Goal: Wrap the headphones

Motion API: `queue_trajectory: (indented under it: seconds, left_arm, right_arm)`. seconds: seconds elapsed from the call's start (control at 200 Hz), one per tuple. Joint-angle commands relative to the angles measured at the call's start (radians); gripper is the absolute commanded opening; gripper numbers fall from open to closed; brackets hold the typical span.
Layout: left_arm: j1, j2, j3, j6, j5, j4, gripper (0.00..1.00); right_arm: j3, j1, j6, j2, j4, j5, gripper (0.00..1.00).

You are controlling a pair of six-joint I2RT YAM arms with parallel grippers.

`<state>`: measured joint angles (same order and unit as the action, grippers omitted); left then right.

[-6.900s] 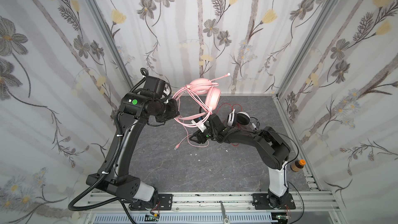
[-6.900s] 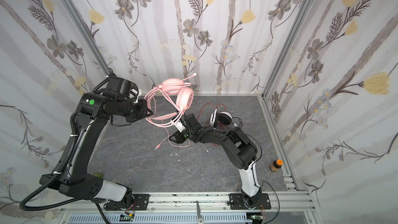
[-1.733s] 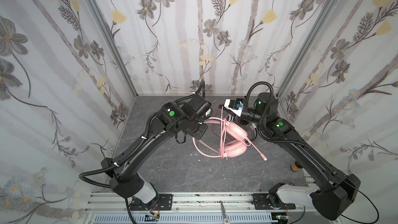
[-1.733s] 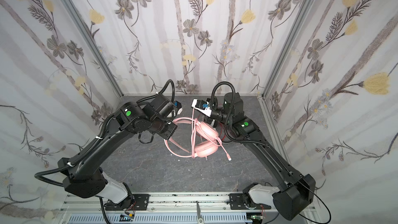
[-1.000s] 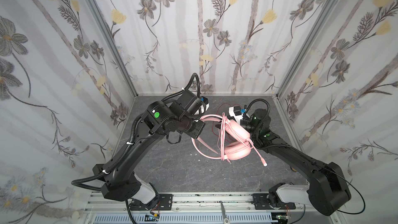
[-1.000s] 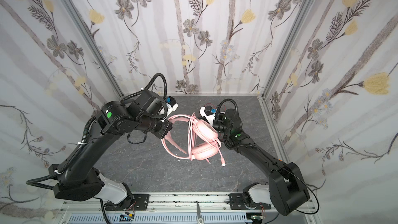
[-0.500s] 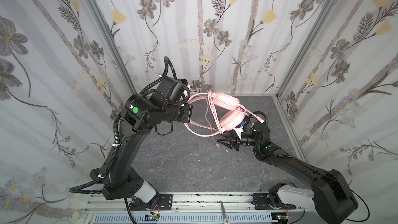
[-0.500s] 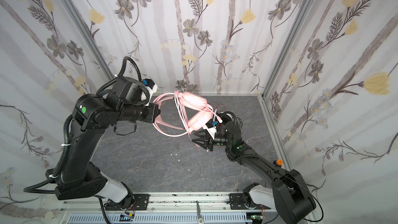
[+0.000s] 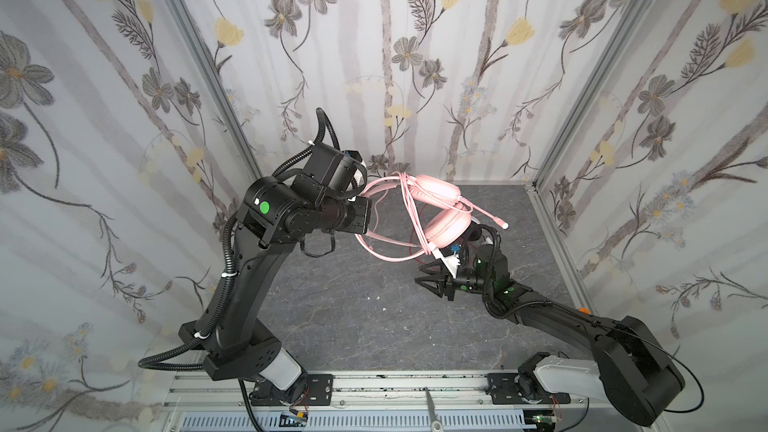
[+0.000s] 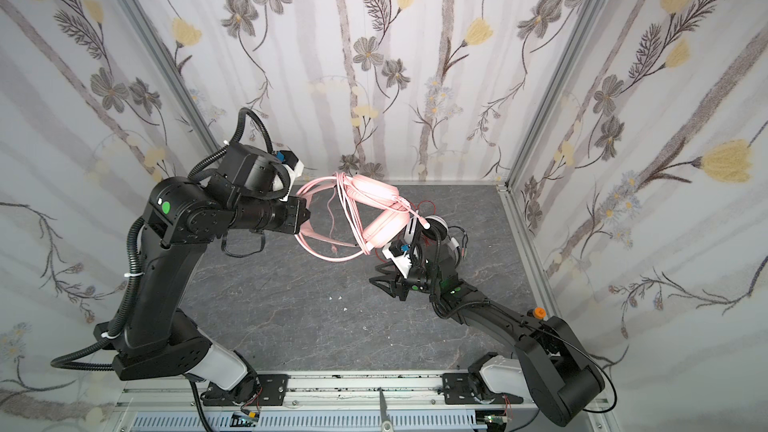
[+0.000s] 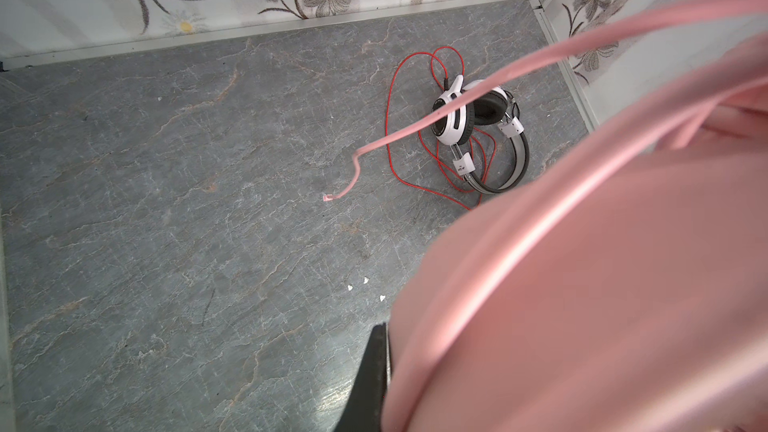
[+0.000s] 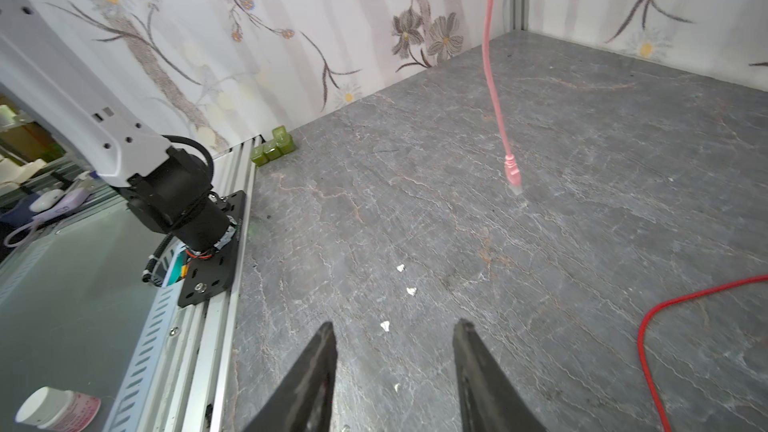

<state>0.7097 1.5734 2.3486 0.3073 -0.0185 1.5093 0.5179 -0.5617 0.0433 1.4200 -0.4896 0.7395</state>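
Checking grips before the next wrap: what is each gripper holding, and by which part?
The left gripper is shut on the pink headphones, clamping the headband. The right gripper is open and holds nothing.

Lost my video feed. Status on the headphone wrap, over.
Left gripper shut on pink headset band, aloft. Right gripper open, empty. Pink cord looped over band, plug dangling. White-and-black headset on table, red cord loose.
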Motion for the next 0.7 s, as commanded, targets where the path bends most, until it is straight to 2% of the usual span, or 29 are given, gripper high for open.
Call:
queue_trajectory:
  seconds: [0.0,0.18,0.34,0.465,0.694]
  left_arm:
    - [-0.001,-0.004,0.008,0.021,0.023,-0.032,0.0]
    - [-0.001,-0.045,-0.096,0.046,0.068,-0.088,0.0]
    - [-0.001,-0.101,-0.216,0.072,0.082,-0.154,0.0]
    - [-0.002,-0.108,-0.223,0.072,0.078,-0.15,0.0]
    - [-0.002,-0.111,-0.216,0.069,0.074,-0.144,0.0]
  right_arm:
    - [0.007,-0.004,-0.011,0.024,-0.008,-0.077,0.46]
    - [0.007,-0.004,-0.028,0.06,0.003,-0.096,0.43]
    - [0.003,-0.004,0.023,0.074,0.007,-0.12,0.44]
    - [-0.028,-0.003,0.024,0.048,0.009,-0.17,0.44]
    - [-0.038,-0.003,-0.039,0.09,0.064,-0.102,0.48]
